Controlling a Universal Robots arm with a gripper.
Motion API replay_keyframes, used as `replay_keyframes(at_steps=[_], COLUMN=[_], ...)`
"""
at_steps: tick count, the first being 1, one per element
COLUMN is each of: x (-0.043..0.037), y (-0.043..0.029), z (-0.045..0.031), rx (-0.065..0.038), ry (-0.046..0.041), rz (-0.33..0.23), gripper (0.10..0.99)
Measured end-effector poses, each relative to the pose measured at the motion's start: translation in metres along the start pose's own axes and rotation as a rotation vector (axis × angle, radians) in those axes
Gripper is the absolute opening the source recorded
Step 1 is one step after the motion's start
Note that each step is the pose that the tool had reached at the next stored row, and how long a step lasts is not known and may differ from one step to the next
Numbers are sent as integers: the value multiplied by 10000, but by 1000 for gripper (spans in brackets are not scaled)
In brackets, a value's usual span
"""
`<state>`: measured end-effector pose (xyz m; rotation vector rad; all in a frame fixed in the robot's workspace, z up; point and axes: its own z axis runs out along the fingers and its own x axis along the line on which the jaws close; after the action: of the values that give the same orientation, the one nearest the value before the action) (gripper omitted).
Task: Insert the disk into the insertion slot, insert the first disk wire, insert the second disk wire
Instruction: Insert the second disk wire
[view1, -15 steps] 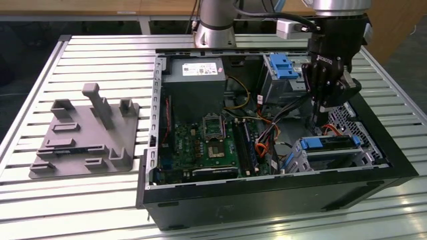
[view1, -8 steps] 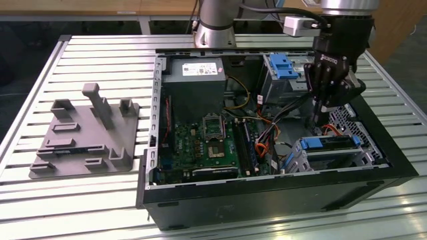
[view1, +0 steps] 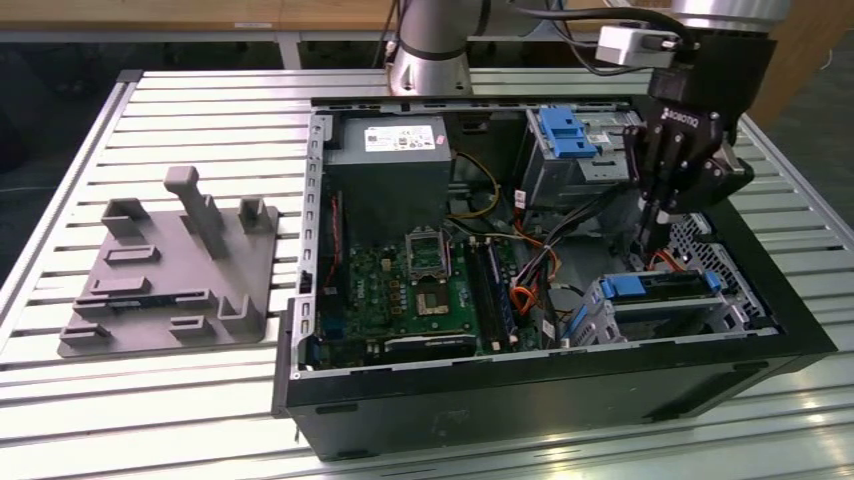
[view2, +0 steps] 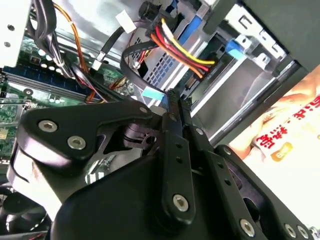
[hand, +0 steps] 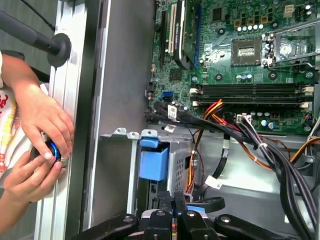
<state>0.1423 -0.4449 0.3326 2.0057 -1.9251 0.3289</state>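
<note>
The disk (view1: 661, 287), silver in a bright blue carrier, sits in the insertion slot (view1: 694, 318), the low perforated bay at the case's near corner on the exterior view's right. My gripper (view1: 650, 238) hangs just above and behind it, inside the case. In both wrist views its black fingers stand pressed together, shut on the light-blue plug (view2: 152, 93) of a black disk wire. The gripper (view2: 172, 96) points toward the bay wall (view2: 235, 85). A red, yellow and orange wire bundle (view2: 175, 45) runs beside it. The carrier's blue tab (hand: 153, 161) lies just ahead of the gripper (hand: 172, 201).
A taller grey cage with a blue latch (view1: 567, 135) stands behind the gripper. The motherboard (view1: 427, 280) and loose cables (hand: 280, 160) fill the case's middle. A grey fixture (view1: 174, 270) lies on the slatted table. A person's hands (hand: 35, 135) work at the table edge outside the case wall.
</note>
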Motion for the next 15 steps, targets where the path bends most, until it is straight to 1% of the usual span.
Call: replay_keyframes(at_steps=[4, 5, 6, 8, 9, 10, 12, 15], x=[99, 119, 132, 152, 160, 166, 170, 170], y=[2, 2, 3, 3, 4, 4, 4, 4], z=[43, 52, 58, 67, 71, 73, 73, 75], rx=[0, 1, 6, 21, 25, 25, -9, -108], ry=[-39, -62, -144, -341, -415, -455, -483, -523], rz=[-3, -4, -9, -22, -25, -22, 66, 311], gripper=[145, 145, 145, 145, 145, 145, 145, 145])
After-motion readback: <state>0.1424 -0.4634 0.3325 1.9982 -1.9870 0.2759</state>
